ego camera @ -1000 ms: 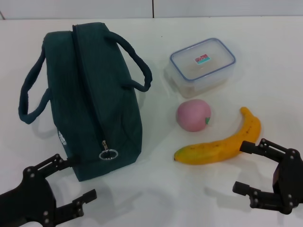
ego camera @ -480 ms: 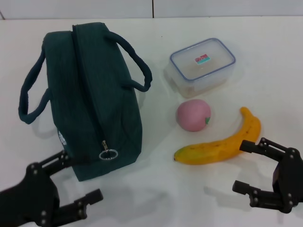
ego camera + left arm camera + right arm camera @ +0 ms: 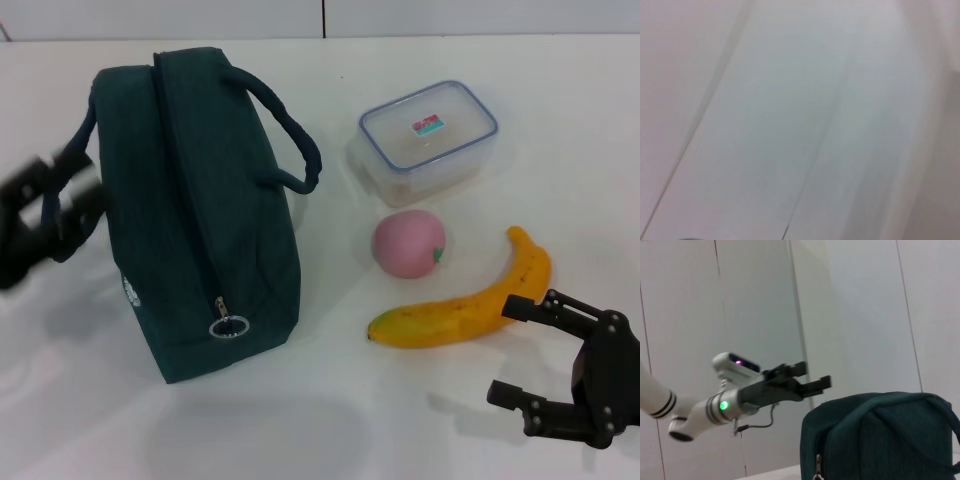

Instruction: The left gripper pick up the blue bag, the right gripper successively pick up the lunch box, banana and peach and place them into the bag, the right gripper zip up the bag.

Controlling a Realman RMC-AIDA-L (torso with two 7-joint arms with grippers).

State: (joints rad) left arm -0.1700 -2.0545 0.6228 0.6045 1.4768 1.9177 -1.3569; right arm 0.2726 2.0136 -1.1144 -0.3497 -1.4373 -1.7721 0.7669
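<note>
L hand (image 3: 45,210) beside blue bag (image 3: 200,220), fingers apart; R hand (image 3: 550,355) apart nr banana (image 3: 465,310).

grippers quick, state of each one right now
Left gripper: jaws open, holding nothing, raised beside the blue bag.
Right gripper: jaws open, holding nothing, near the banana.

Teal blue bag (image 3: 200,210) zipped, upright — lunch box (image 3: 428,135), peach (image 3: 409,245), banana (image 3: 470,300) alongside
</note>
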